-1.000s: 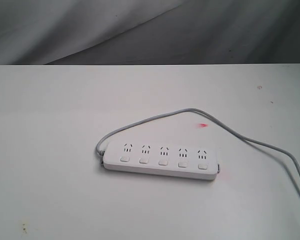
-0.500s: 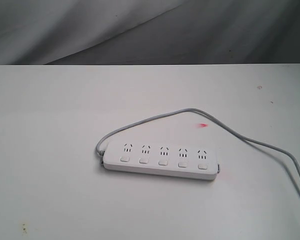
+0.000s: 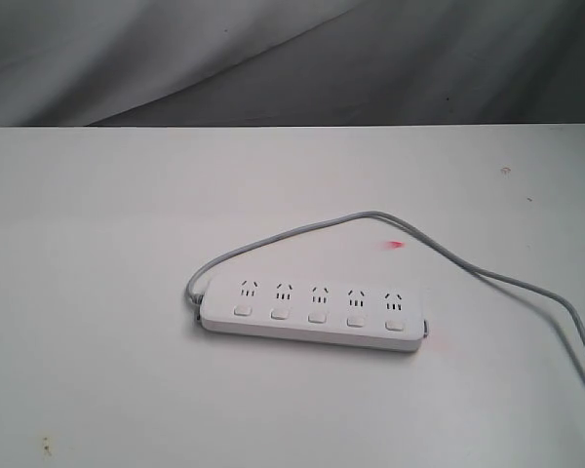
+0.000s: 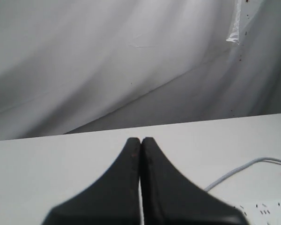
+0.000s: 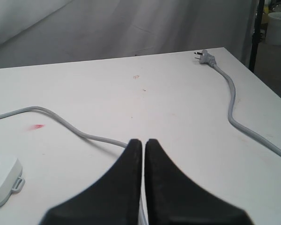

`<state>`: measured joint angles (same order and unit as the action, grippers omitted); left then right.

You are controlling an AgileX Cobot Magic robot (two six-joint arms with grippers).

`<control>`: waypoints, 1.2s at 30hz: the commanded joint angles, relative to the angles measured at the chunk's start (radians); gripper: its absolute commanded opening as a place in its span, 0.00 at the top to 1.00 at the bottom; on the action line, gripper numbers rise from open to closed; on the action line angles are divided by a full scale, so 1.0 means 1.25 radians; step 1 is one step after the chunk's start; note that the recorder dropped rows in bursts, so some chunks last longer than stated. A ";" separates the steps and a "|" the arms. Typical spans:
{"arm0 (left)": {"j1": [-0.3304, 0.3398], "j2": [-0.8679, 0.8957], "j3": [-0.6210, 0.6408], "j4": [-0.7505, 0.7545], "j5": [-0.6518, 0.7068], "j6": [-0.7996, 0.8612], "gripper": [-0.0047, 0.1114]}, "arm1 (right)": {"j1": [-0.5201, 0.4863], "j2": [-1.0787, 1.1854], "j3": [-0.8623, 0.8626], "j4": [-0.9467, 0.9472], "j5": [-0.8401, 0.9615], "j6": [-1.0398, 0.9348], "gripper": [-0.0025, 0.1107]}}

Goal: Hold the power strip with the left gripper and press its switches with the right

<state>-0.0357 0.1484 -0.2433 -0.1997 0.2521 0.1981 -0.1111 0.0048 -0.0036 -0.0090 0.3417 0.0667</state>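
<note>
The white power strip (image 3: pixel 312 310) lies flat near the middle of the white table (image 3: pixel 97 244), its row of small white switches (image 3: pixel 317 316) along the near side below the sockets. Its grey cord (image 3: pixel 370 219) loops from the left end round the back and off to the right. Neither arm shows in the exterior view. In the left wrist view my left gripper (image 4: pixel 141 140) is shut with nothing in it, and a corner of the power strip (image 4: pixel 267 211) shows beside it. My right gripper (image 5: pixel 143 142) is shut and empty too, with the strip's end (image 5: pixel 2 180) off to one side.
A small red mark (image 3: pixel 397 244) sits on the table behind the strip. The cord's plug (image 5: pixel 204 56) lies near the table's far edge in the right wrist view. A grey cloth backdrop (image 3: pixel 273 58) hangs behind the table.
</note>
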 commanded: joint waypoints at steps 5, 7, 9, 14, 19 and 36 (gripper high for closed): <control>0.012 0.332 -0.269 -0.157 -0.003 0.160 0.96 | -0.007 -0.004 0.003 0.002 -0.008 -0.004 0.96; 0.012 0.397 -0.322 -0.236 0.023 0.222 0.96 | -0.007 -0.004 0.003 0.002 -0.008 -0.004 0.96; 0.012 0.449 -0.379 -0.318 0.060 0.324 0.96 | -0.007 -0.004 0.003 0.002 -0.008 -0.004 0.96; 0.012 0.524 -0.476 -0.469 0.141 0.650 0.96 | -0.007 -0.004 0.003 0.002 -0.008 -0.004 0.96; 0.012 0.568 -0.509 -0.547 0.179 0.822 0.96 | -0.007 -0.004 0.003 0.002 -0.008 -0.004 0.96; 0.404 0.870 -0.509 -0.896 0.775 1.297 0.96 | -0.007 -0.004 0.003 0.002 -0.008 -0.004 0.96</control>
<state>0.4312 1.1712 -0.8749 -1.2840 1.1160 1.7392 -0.1111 0.0048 -0.0036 -0.0090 0.3417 0.0667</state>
